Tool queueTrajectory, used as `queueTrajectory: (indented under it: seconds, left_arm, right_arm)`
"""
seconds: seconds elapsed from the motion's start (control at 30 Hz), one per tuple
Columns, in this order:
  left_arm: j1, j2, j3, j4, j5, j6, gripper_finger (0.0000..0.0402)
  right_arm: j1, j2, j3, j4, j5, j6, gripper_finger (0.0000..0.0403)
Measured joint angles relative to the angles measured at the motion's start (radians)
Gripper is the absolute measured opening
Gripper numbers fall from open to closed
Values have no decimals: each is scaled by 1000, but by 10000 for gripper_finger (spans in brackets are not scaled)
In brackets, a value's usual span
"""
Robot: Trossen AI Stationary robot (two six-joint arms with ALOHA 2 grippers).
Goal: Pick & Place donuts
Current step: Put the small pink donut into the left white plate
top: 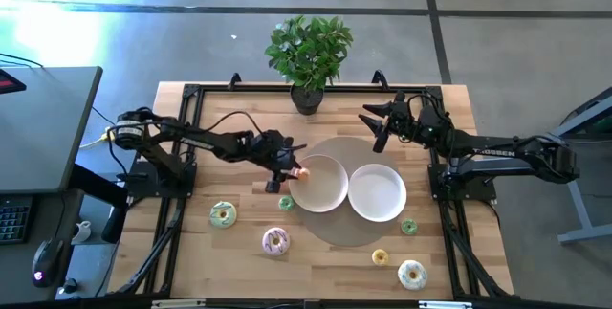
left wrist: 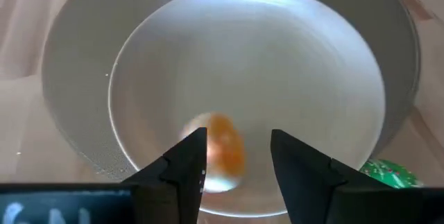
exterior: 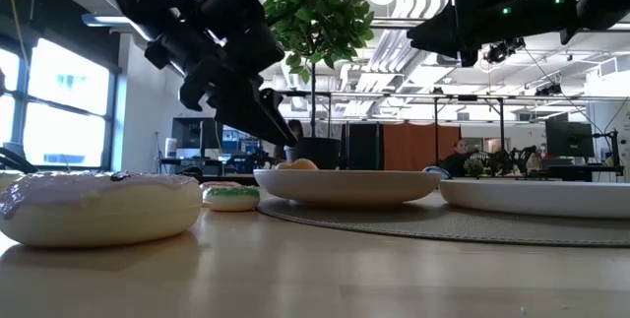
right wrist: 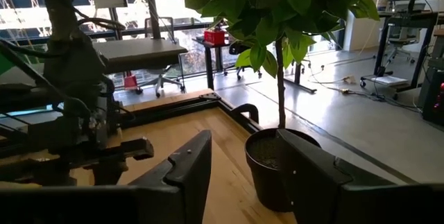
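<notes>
A small orange donut (left wrist: pixel 223 144) lies in the left white plate (top: pixel 325 192) just inside its left rim; in the low view the orange donut (exterior: pixel 298 164) peeps over the rim. My left gripper (left wrist: pixel 238 156) hangs open right above it, fingers on either side, apart from it. A small green donut (top: pixel 286 203) rests on the wood beside that plate. Other donuts lie flat on the table: white-green (top: pixel 223 215), pink (top: pixel 276 242), small green (top: pixel 408 227), yellow (top: pixel 381 256), white (top: pixel 412 275). My right gripper (top: pixel 375 123) waits open, raised near the far edge beside the plant.
A second white plate (top: pixel 377 192) sits to the right of the first, both on a round grey mat (top: pixel 337 233). A potted plant (top: pixel 308 55) stands at the table's far edge. A black frame (top: pixel 182 170) runs along the table's sides.
</notes>
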Motion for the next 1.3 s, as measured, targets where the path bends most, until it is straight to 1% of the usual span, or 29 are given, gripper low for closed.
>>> queueTrajectory:
  seconds: [0.13, 0.2, 0.33, 0.4, 0.47, 0.57, 0.63, 0.83, 0.97, 1.07, 1.2, 1.3]
  left_arm:
    - [-29, 0, 0, 0, 1, -6, 159]
    - [-42, 0, 0, 0, -19, -22, 159]
    - [-62, -9, 0, -39, -153, -55, 159]
    - [-64, -16, 0, -96, -207, -118, 159]
    - [-64, -16, 0, -179, -234, -197, 159]
    - [-64, -16, 0, -294, -237, -261, 159]
    - [-64, -16, 0, -343, -237, -290, 159]
    - [-64, -16, 1, -347, -206, -314, 159]
    - [-64, -35, 1, -414, -238, -310, 159]
    - [-64, -35, 1, -423, -236, -310, 159]
    - [-64, -79, 6, -443, -213, -312, 159]
    - [-64, -107, 31, -535, -213, -313, 159]
  right_arm:
    - [0, 0, 0, 0, 0, 0, 157]
    - [0, 0, 0, 0, 0, 0, 156]
    - [0, 0, 0, 0, 0, 2, 154]
    - [0, 0, 0, 0, 0, 2, 155]
    - [0, 0, 0, 0, 0, 2, 156]
    - [0, 0, 0, 0, 0, -2, 158]
    - [0, 0, 0, 0, 0, -3, 157]
    - [0, 0, 0, 0, 0, -5, 154]
    - [0, 0, 0, -1, 0, -5, 156]
    - [0, 0, 0, -4, 0, -6, 155]
    - [0, 0, 0, -7, 0, -6, 154]
    - [-1, 0, 0, -8, 0, -6, 154]
